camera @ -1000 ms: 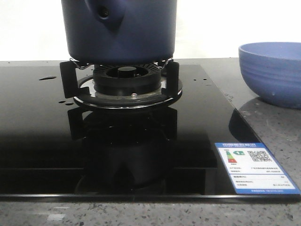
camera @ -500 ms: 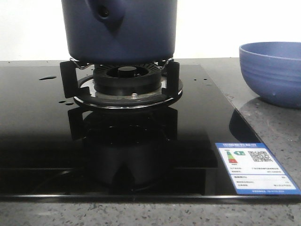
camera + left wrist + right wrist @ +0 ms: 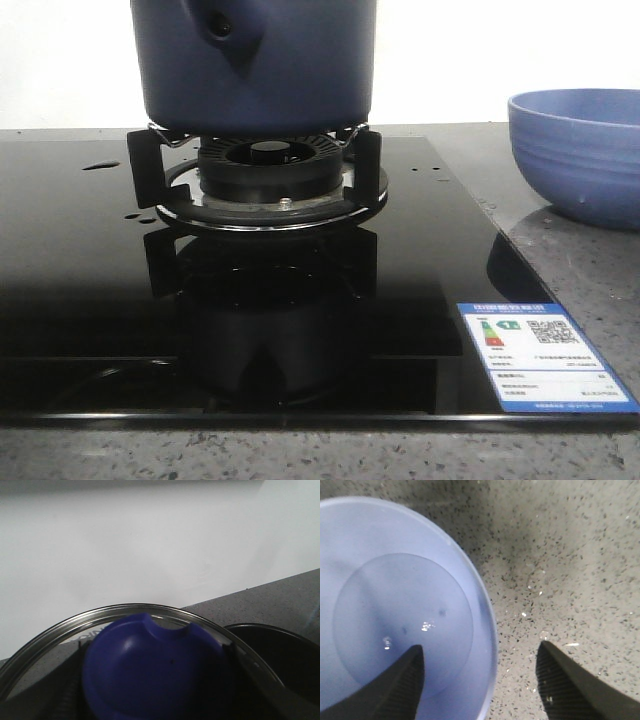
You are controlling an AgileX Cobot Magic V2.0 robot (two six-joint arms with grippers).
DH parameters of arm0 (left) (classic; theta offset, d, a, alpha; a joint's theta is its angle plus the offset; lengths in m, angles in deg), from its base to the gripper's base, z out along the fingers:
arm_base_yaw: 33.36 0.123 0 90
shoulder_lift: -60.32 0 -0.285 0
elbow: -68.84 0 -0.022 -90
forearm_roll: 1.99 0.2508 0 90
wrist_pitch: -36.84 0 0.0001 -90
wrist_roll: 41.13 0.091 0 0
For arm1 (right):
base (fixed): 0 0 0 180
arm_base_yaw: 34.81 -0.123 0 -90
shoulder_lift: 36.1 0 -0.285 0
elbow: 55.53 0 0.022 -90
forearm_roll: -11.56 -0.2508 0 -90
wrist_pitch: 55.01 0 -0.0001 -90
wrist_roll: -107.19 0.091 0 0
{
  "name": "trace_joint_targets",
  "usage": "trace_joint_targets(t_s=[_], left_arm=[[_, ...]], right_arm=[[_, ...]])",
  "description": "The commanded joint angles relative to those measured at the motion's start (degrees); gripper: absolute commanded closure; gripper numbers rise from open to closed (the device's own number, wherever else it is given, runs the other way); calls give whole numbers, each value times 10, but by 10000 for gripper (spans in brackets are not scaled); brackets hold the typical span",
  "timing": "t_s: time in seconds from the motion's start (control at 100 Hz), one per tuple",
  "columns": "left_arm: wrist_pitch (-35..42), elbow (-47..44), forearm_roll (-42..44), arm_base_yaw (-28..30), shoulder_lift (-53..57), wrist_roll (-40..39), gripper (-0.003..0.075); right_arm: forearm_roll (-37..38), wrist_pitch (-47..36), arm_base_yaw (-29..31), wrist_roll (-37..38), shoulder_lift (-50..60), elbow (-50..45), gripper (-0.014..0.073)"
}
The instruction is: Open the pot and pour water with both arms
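The dark navy pot (image 3: 290, 70) stands on the gas burner (image 3: 265, 165) at the top centre of the front view, its pointed handle mount facing the camera. Neither gripper shows in that view. In the left wrist view, my left gripper (image 3: 155, 682) is shut on the blue knob (image 3: 150, 660) of a glass lid with a steel rim (image 3: 60, 625); dark fingers flank the knob. A dark round rim (image 3: 280, 645) lies just beyond the lid. My right gripper (image 3: 480, 680) is open, one finger (image 3: 400, 690) over the light blue bowl (image 3: 395, 605) and the other over the counter.
The ribbed blue bowl (image 3: 580, 150) sits on the speckled grey counter (image 3: 590, 290) to the right of the black glass cooktop (image 3: 100, 260). A few water drops lie in the bowl. A blue energy label (image 3: 540, 350) is stuck on the cooktop's near right corner.
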Motion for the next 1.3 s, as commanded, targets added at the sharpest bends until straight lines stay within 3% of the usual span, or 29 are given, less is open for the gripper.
trace_joint_targets(t_s=[0.0,0.11,0.33,0.41,0.65,1.01,1.29], left_arm=[[42,24,-23,2,20,2,372],[46,24,-23,2,20,2,372],[48,24,-22,2,20,2,372],[54,24,-21,2,20,2,372],[79,24,-10,2,20,2,372],[104,24,5,3,20,2,372],[84,23,-4,64,19,2,372]], right_arm=[[0,-8,3,0,4,19,160],[-1,-5,3,0,-11,19,243],[-1,0,3,0,-24,19,580],[-1,0,3,0,-24,19,666],[-18,23,1,0,-23,47,667],[-38,78,-39,0,-23,170,648],[-84,92,-86,12,-37,296,648]])
